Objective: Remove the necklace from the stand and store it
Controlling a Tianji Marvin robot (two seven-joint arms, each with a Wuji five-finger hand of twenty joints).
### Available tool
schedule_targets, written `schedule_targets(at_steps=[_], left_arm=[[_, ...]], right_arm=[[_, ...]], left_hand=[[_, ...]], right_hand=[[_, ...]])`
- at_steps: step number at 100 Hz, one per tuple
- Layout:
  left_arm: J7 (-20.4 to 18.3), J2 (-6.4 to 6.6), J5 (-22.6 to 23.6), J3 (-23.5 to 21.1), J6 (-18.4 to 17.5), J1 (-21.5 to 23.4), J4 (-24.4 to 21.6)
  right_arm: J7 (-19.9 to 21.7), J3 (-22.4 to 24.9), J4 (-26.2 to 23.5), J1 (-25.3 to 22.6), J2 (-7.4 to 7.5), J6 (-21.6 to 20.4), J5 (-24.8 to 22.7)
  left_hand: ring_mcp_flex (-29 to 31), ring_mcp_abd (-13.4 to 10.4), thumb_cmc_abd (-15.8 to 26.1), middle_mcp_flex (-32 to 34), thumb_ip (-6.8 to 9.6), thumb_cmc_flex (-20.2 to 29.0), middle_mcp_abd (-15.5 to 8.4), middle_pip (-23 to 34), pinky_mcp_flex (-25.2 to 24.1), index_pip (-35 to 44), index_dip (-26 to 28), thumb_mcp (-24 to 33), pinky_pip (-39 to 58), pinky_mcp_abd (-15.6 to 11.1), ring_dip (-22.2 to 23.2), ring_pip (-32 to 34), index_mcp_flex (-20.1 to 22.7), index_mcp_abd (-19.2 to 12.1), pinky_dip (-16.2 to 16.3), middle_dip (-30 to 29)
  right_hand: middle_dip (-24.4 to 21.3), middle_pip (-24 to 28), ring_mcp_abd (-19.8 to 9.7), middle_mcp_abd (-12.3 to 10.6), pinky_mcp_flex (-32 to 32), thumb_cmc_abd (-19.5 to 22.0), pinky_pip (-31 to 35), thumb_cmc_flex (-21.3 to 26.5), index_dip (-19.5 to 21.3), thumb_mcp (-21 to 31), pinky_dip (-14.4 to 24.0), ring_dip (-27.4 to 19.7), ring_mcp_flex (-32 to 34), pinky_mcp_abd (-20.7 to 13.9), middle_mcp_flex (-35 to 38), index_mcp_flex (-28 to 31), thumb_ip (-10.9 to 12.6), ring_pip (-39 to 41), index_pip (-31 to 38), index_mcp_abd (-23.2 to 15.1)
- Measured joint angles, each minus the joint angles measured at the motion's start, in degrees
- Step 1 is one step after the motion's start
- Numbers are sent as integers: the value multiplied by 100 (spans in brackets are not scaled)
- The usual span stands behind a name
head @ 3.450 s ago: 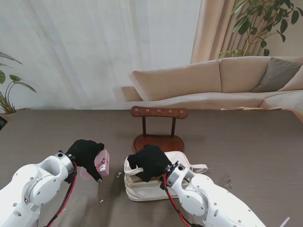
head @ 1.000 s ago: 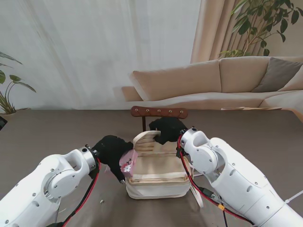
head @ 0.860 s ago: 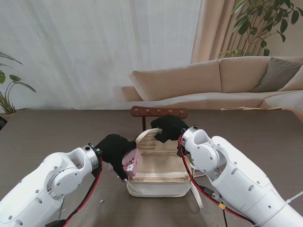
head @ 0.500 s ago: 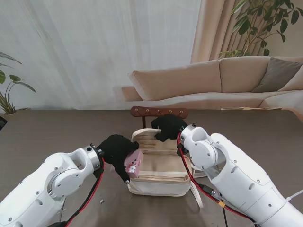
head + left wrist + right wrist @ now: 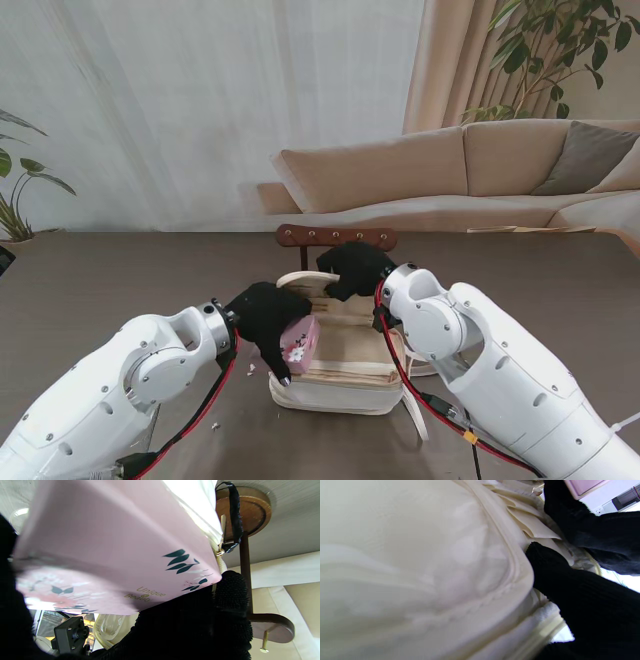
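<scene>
From the stand's view, the left hand (image 5: 262,313) in its black glove is closed around a pink box (image 5: 298,343) with a flower print, holding it tilted over the left part of a cream bag (image 5: 340,375) that lies on the brown desk (image 5: 120,280). The right hand (image 5: 352,270) is closed on the bag's flap (image 5: 305,283), which is lifted at the bag's far edge. Just beyond the bag stands a wooden stand (image 5: 336,238) with a crossbar carrying a row of pegs; no necklace can be made out on it, and I cannot tell whether the necklace lies in the box or elsewhere. A few small bits lie on the desk near the left arm, too small to identify. A beige sofa (image 5: 470,170) sits behind the desk.

In the left wrist view, the pink box (image 5: 110,547) fills most of the picture, printed with dark leaves and the words "Unique Beauty". A black gloved finger (image 5: 231,592) presses its edge. Beside the box are the bag's white cloth (image 5: 200,502), a black zipper pull (image 5: 233,517), and the stand's round wooden base (image 5: 252,507) with its post.

In the right wrist view, the cream bag (image 5: 420,567) is seen close, its flap folded back, with black fingers (image 5: 560,575) gripping the edge. The left hand (image 5: 582,517) and a corner of the pink box (image 5: 585,486) show beyond.
</scene>
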Motion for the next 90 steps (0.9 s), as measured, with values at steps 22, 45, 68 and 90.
schedule_targets(at_steps=[22, 45, 68, 90], left_arm=[[187, -48, -157, 376, 1, -391, 326], [508, -98, -220, 750, 11, -654, 614], [449, -111, -210, 820, -98, -673, 632], [356, -96, -179, 873, -198, -670, 565]], right_arm=[[139, 46, -22, 18, 25, 56, 148], [166, 138, -37, -29, 42, -12, 396], [169, 82, 39, 42, 54, -49, 304], [254, -2, 231, 258, 53, -170, 413]], left_hand=[[0, 0, 3, 0, 0, 0, 0, 0, -30, 0, 0, 0, 75, 282, -48, 1, 0, 0, 72, 0], [0, 0, 6, 0, 0, 0, 0, 0, -169, 0, 0, 0, 299, 376, -50, 1, 0, 0, 149, 0], [0, 0, 7, 0, 0, 0, 0, 0, -241, 0, 0, 0, 302, 526, -50, 1, 0, 0, 211, 3], [0, 0, 7, 0, 0, 0, 0, 0, -241, 0, 0, 0, 303, 612, -50, 1, 0, -5, 213, 6]], right_hand=[[0, -4, -2, 29, 0, 0, 0, 50, 7, 2, 0, 1, 2, 17, 1, 68, 0, 49, 0, 175], [0, -4, -3, 43, 0, 0, 0, 52, 10, 5, 1, 2, 3, 50, 5, 139, 1, 54, 1, 319], [0, -4, -3, 59, 0, 0, 0, 52, 63, 8, 1, 2, 3, 51, 7, 161, 2, 54, 6, 349], [0, -5, -3, 64, 0, 0, 0, 52, 77, 14, 3, 2, 3, 51, 7, 163, 7, 55, 12, 340]])
